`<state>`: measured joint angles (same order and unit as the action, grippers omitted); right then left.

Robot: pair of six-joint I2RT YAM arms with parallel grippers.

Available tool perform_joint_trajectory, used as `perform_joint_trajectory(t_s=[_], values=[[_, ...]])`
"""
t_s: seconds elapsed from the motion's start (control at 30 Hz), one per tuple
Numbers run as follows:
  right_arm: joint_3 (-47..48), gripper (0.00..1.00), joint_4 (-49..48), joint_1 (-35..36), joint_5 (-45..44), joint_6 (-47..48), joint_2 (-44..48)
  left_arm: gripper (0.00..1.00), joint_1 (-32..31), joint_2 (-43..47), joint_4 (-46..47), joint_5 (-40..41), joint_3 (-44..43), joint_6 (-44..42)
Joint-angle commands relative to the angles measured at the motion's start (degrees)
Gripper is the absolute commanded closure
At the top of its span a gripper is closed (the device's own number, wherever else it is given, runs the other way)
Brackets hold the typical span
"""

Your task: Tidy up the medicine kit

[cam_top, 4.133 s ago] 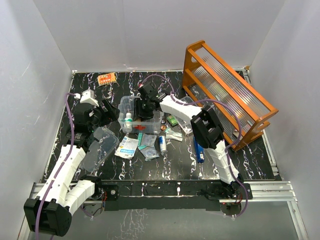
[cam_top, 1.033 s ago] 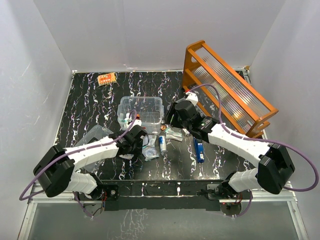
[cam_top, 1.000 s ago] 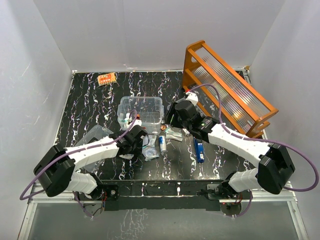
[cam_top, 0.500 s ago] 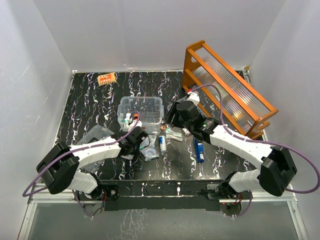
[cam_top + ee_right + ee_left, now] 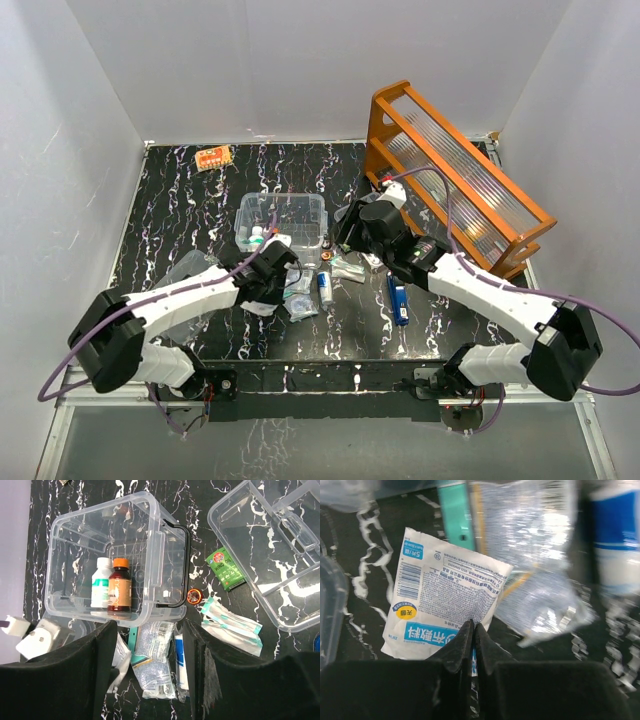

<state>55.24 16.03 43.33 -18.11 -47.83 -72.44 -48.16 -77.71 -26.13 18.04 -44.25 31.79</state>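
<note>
Step in hand (judged): transfer of sachet (image 5: 445, 592) into medicine kit (image 5: 75, 527).
Method: lift straight up, clear of the clear pouch (image 5: 535, 570) touching its edge; carry over the kit wall; release on bare floor beside the two bottles (image 5: 112, 587).
Left gripper (image 5: 472, 627): fingers pinched together on sachet's lower edge.
Right gripper (image 5: 147, 625): spread wide, empty, beside the kit's right wall.
Location of medicine kit: mid-table, open-topped, just beyond the sachet.

Table (image 5: 170, 215): black top with white marble veining; enclosed by plain white walls at the back (image 5: 260, 70), left (image 5: 60, 180) and right (image 5: 590, 150); orange rack (image 5: 455, 180) with ribbed clear panels stands at the far right, askew to the walls; metal rail (image 5: 330, 378) runs along the near edge; lighting even, shadows soft.
</note>
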Motion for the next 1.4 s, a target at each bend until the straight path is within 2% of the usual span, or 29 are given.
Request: perform_joint_trajectory(t_s=[0.0, 0.2, 0.4, 0.5, 0.67, 0.77, 0.87, 1.03, 1.3, 1.37], values=[[0.04, 0.46, -4.92, -0.27, -0.16, 3.34, 2.73, 1.00, -0.18, 7.46, -3.90, -14.69, -4.46, -3.37], [-3.49, 0.43, -14.19, -0.50, 7.40, 16.46, 8.24, 1.00, -0.11, 15.62, -0.06, -30.77, -4.88, -7.85], [-5.52, 0.21, -21.53, -0.55, 18.72, 27.59, 15.29, 1.00, 0.12, 17.55, 8.39, -41.05, -7.70, -10.56], [-5.33, 0.17, -21.70, -0.57, 18.17, 29.10, 17.65, 1.00, 0.88, 15.14, 10.20, -41.13, -11.24, -13.19], [-2.00, 0.18, -10.44, -0.53, 2.32, 11.51, 16.69, 1.00, 4.05, 11.21, 11.62, -33.96, -16.23, -16.84], [1.20, 0.24, -0.73, -0.54, -3.62, -1.52, 14.50, 1.00, 4.53, 10.68, 14.37, -31.22, -17.08, -18.01], [4.68, 0.30, 2.05, -0.54, 1.40, -6.37, 11.41, 1.00, 5.05, 10.03, 16.76, -31.31, -17.38, -19.49], [9.19, 0.35, 5.07, -0.55, 8.74, -13.29, 5.92, 1.00, 5.27, 9.57, 19.05, -32.73, -17.37, -22.61], [9.70, 0.46, 6.91, -0.56, 12.38, -19.24, 3.11, 1.00, 5.45, 9.80, 21.10, -31.02, -17.11, -22.67], [9.37, 0.54, 5.71, -0.54, 13.32, -19.97, 3.41, 1.00, 5.45, 10.09, 21.57, -30.67, -16.73, -22.65]])
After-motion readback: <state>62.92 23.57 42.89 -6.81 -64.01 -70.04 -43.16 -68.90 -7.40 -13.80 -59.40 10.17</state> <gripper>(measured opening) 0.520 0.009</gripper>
